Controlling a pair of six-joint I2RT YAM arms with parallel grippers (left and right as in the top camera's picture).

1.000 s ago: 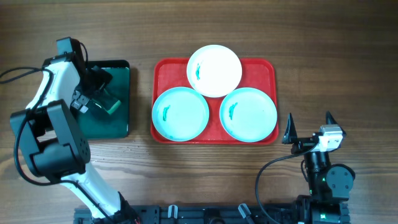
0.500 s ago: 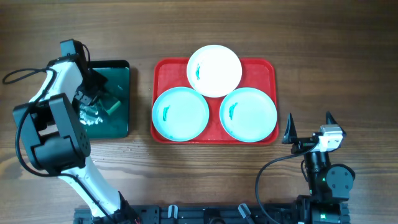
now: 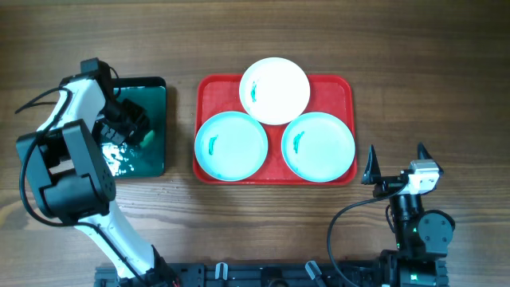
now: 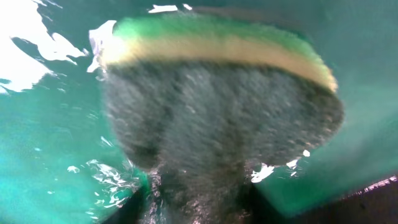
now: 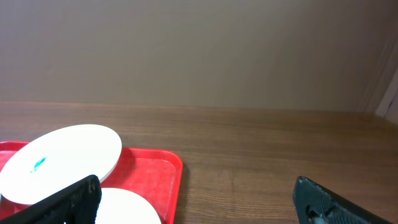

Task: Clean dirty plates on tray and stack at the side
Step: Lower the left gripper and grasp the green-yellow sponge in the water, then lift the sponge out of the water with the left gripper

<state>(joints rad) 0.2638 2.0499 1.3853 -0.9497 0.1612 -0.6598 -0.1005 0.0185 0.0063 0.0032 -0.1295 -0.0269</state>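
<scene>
Table: brown wood-grain top (image 3: pixel 414 48) filled the overhead view; a plain beige wall stood behind it in the right wrist view.
Red tray: large rectangle (image 3: pixel 219 92) with rounded corners and a raised rim, at mid-table.
Plates: 3 round shallow plates lay on the red tray in a triangle.
White plate: (image 3: pixel 275 90) sat at the far side, overhanging the tray's far rim, its near edge overlapping both aqua plates; 1 teal smear marked its left part.
Aqua plates: 1 at near left (image 3: pixel 231 145) and 1 at near right (image 3: pixel 318 146), almost touching, each with a small teal smear left of centre.
Green tray: smaller, dark and wet (image 3: pixel 155 92), lying left of the red tray and apart from it.
Sponge: green back, yellow layer, dark grey scouring face (image 4: pixel 217 112), on the wet green tray.
Left gripper: (image 3: pixel 131 127) low over the green tray at the sponge; whether its fingers gripped was not visible.
Right gripper: (image 3: pixel 396 155) just off the red tray's near right corner, fingers spread wide, holding nothing.
</scene>
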